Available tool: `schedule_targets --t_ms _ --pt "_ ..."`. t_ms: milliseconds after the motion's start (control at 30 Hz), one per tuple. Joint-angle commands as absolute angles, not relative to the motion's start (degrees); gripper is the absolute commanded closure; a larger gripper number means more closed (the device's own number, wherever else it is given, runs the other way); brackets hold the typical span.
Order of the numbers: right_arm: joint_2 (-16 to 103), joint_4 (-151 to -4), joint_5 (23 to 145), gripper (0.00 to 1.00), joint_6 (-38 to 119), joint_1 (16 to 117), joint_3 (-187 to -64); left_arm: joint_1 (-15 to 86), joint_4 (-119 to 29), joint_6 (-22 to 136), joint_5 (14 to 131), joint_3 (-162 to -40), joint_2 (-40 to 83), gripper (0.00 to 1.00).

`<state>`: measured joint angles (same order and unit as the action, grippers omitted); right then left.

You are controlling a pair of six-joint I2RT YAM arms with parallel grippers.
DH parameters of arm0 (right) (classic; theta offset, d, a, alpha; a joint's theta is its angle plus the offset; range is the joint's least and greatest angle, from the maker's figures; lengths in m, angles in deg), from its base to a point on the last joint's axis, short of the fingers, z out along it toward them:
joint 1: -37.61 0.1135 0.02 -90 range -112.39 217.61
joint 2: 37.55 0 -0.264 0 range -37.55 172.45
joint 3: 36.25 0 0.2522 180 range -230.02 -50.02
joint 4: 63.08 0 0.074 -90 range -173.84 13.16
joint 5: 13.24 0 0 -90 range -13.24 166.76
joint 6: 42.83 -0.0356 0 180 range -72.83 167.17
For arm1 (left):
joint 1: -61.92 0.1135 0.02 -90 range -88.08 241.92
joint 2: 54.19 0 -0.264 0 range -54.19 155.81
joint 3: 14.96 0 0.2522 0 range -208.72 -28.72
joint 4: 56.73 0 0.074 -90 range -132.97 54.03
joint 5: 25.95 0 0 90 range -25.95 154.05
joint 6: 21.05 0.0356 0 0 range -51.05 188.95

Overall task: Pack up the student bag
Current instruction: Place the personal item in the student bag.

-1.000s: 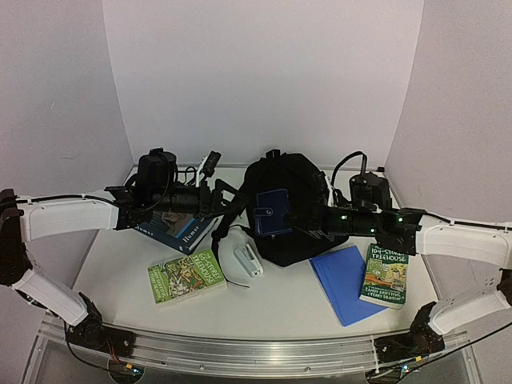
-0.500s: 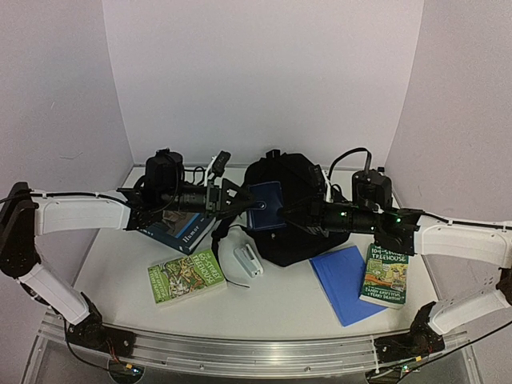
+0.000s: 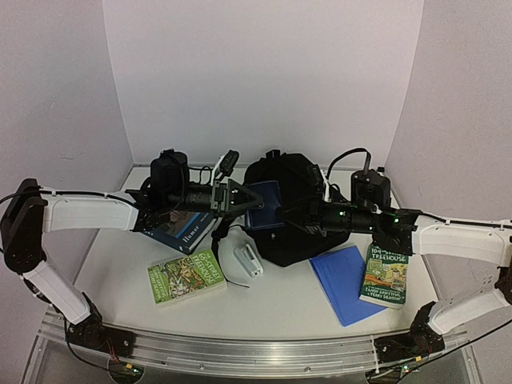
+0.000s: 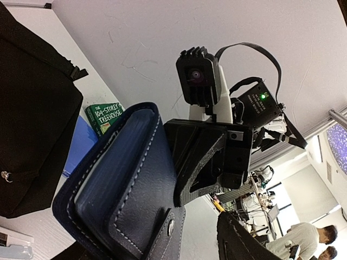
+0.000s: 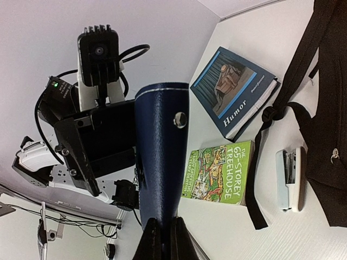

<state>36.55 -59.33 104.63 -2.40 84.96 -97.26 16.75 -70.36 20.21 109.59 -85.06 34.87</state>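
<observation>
1. The right gripper (image 5: 162, 238) has its fingers pressed together on one edge of a dark blue stitched leather wallet with a snap flap (image 3: 264, 206). It holds the wallet in the air, off the white table (image 3: 272, 304).
2. The left gripper (image 3: 250, 197) reaches in from the opposite side, its jaws spread with one on each side of the wallet. The left wrist view shows a gap between the flap and the nearer finger, so I judge it not yet clamped.
3. The large soft black fabric backpack (image 3: 296, 180) sits at the far centre of the table, directly behind and beneath the wallet. Its straps trail toward the near left.
4. The wallet hangs between the two grippers, its broad face toward the overhead camera.
5. From either gripper the backpack lies down and away. The right gripper hangs over the backpack's front, while the left gripper is at its left edge.
6. I cannot tell whether the backpack's mouth is unzipped, and that decides where the wallet can enter.
</observation>
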Motion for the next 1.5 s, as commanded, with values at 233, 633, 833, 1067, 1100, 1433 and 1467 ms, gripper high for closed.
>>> schedule_targets --t_ms 233,633,833,1067,1100,1433,1467 --pt "36.3 -53.7 104.3 1.0 -3.7 85.3 -97.1 16.0 -74.0 19.1 111.6 -87.8 36.5 0.63" --pt "37.4 -53.8 104.3 1.0 -3.5 85.3 -95.8 16.0 -76.7 17.5 110.5 -86.6 36.5 0.83" --pt "37.2 -57.3 100.7 0.69 -1.6 85.3 -96.3 16.0 -74.1 18.1 107.1 -86.9 36.7 0.95" --pt "39.8 -76.3 83.1 0.29 6.5 88.1 -104.3 16.8 -58.1 21.8 94.7 -88.4 35.7 1.0" --pt "40.7 -78.6 80.4 0.27 7.3 88.8 -105.6 17.2 -56.4 21.8 93.7 -88.3 35.6 1.0" --pt "60.3 -101.8 53.2 0.23 12.1 93.4 -126.4 26.0 -54.8 14.8 92.5 -80.5 34.7 1.0" --pt "62.3 -102.9 52.2 0.23 12.4 93.4 -128.0 26.2 -54.6 14.7 92.0 -79.9 34.5 1.0"
